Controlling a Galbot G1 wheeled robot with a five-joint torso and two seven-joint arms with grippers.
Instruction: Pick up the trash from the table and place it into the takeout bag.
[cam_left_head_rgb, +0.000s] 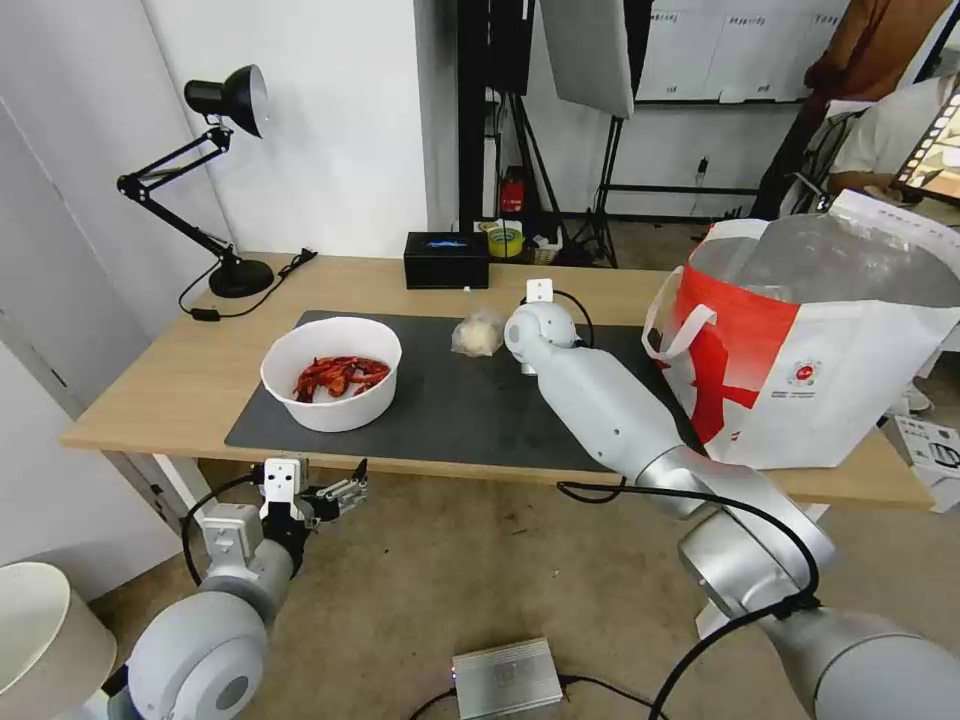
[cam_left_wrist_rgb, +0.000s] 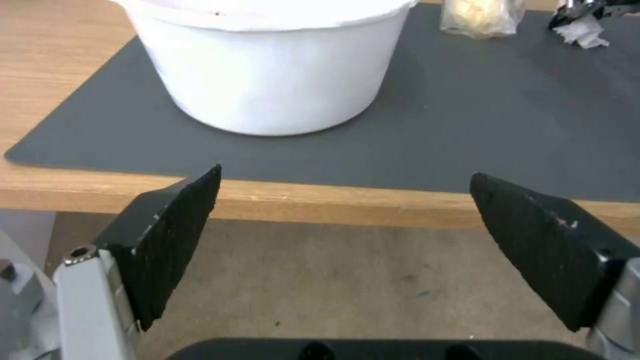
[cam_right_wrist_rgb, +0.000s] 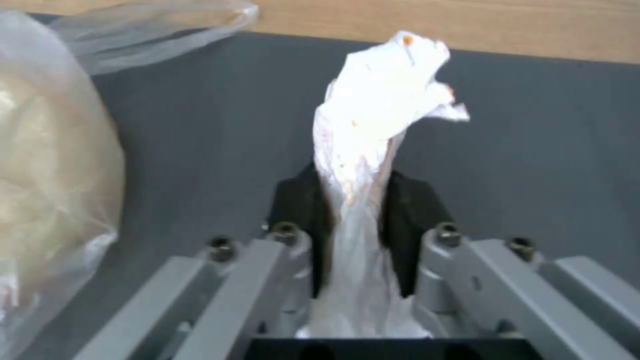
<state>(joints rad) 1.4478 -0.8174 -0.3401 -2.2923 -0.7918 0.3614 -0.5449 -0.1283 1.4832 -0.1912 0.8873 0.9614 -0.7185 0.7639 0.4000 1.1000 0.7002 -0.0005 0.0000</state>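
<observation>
On the table (cam_left_head_rgb: 150, 400), the dark mat (cam_left_head_rgb: 480, 410) carries a white bowl (cam_left_head_rgb: 331, 372) of red crayfish shells and a small clear knotted bag (cam_left_head_rgb: 477, 334). My right arm (cam_left_head_rgb: 600, 400) reaches across the mat beside that bag. Its gripper (cam_right_wrist_rgb: 357, 180) is shut on a crumpled white tissue (cam_right_wrist_rgb: 380, 115), which sticks out past the fingertips just above the mat, with the knotted bag (cam_right_wrist_rgb: 47, 175) close alongside. The takeout bag (cam_left_head_rgb: 800, 350) stands open at the table's right end. My left gripper (cam_left_wrist_rgb: 343, 215) hangs open just in front of the table's front edge, facing the bowl (cam_left_wrist_rgb: 267, 65).
A black desk lamp (cam_left_head_rgb: 215, 170) stands at the back left corner and a black tissue box (cam_left_head_rgb: 446, 259) at the back edge. On the floor lie a silver box (cam_left_head_rgb: 505, 678) with cables and a pale round object (cam_left_head_rgb: 45, 640) at lower left.
</observation>
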